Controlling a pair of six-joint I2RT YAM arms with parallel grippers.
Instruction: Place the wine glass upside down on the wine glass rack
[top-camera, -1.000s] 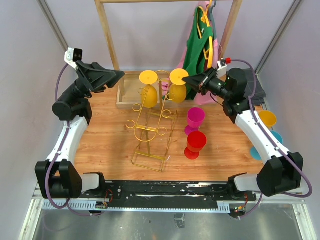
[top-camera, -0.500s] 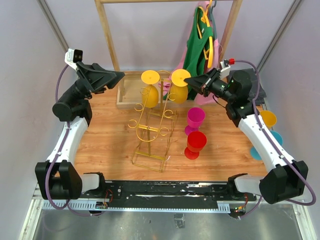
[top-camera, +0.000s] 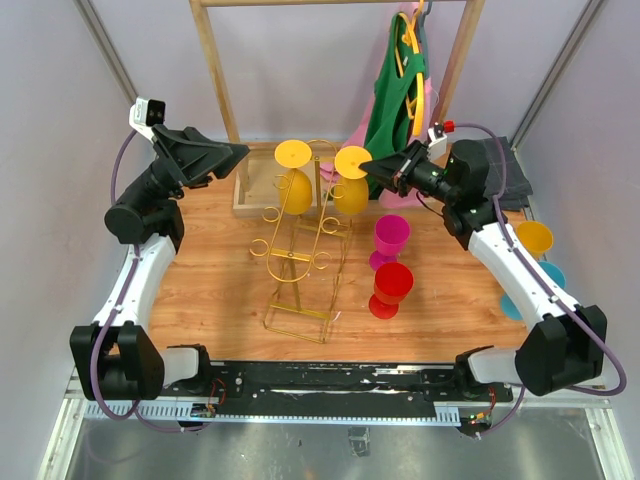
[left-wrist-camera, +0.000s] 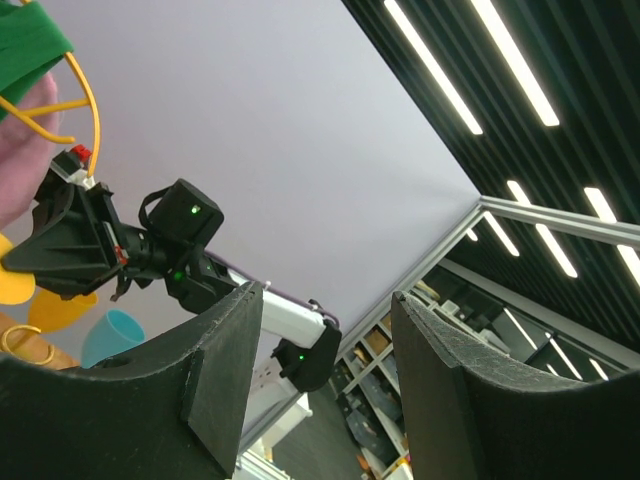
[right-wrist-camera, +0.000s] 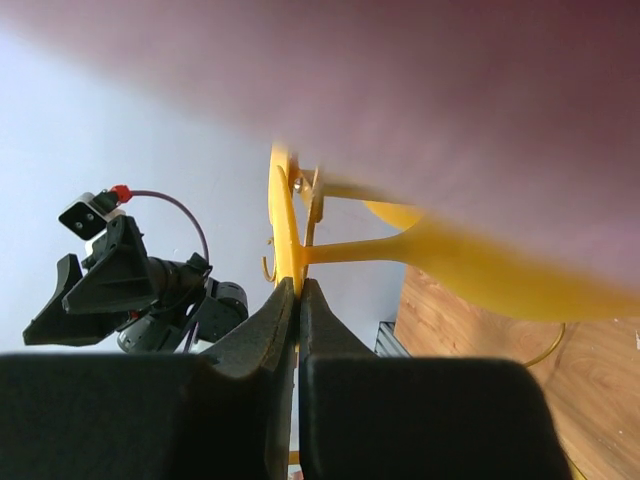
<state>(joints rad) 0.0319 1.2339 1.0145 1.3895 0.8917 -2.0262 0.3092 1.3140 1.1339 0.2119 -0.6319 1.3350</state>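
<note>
The gold wire wine glass rack (top-camera: 300, 255) stands mid-table. One yellow wine glass (top-camera: 297, 190) hangs upside down at its top left. My right gripper (top-camera: 372, 167) is shut on the foot edge of a second yellow wine glass (top-camera: 351, 193), held upside down at the rack's top right. In the right wrist view the fingertips (right-wrist-camera: 286, 300) pinch the thin yellow foot disc (right-wrist-camera: 283, 215), with the stem and bowl (right-wrist-camera: 500, 275) running to the right. My left gripper (top-camera: 240, 152) is open and empty, raised at the left of the rack; its fingers (left-wrist-camera: 235, 340) frame only the room beyond.
A magenta glass (top-camera: 391, 238) and a red glass (top-camera: 391, 288) stand upright right of the rack. Orange (top-camera: 535, 238) and teal (top-camera: 552, 276) cups sit at the right edge. A wooden rail frame (top-camera: 215, 75) with hung clothes (top-camera: 400, 95) stands behind. A wooden tray (top-camera: 252, 190) lies back left.
My right gripper, still holding the yellow glass, has shifted a little left and down toward the rack's top. The left arm has not moved.
</note>
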